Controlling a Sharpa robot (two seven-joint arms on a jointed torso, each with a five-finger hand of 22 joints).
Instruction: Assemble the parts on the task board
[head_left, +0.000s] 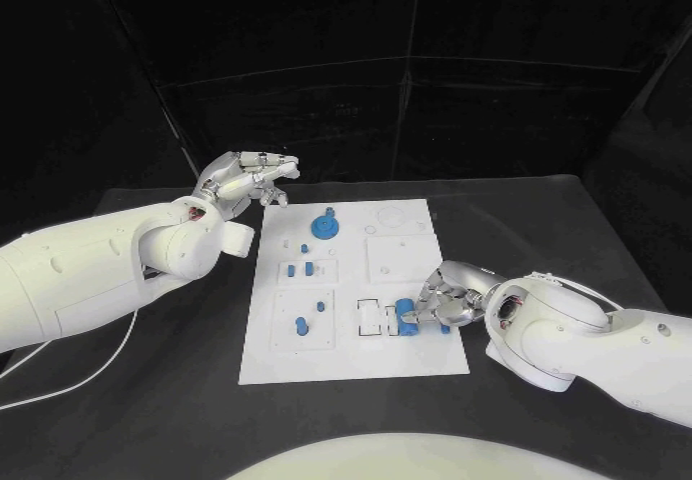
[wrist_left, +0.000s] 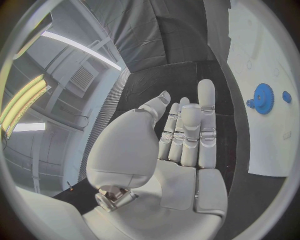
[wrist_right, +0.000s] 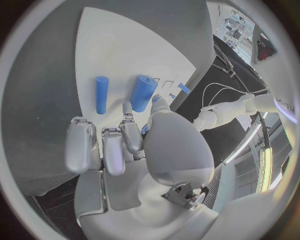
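Right robot hand (head_left: 444, 300) pinching blue plastic cylinder (wrist_right: 143, 93) at white task board (head_left: 433, 365) near right, apparently for seating. Left robot hand (head_left: 248, 178) spread, idle, far left.

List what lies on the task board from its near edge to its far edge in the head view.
Blue oval part and the right robot hand at the blue cylinders → small blue parts → blue gear at the far end of the task board.

On the black tabletop (head_left: 173, 400) lies the plain white task board (head_left: 353, 362), its gear (head_left: 327, 228) and small parts (head_left: 300, 326) all blue.
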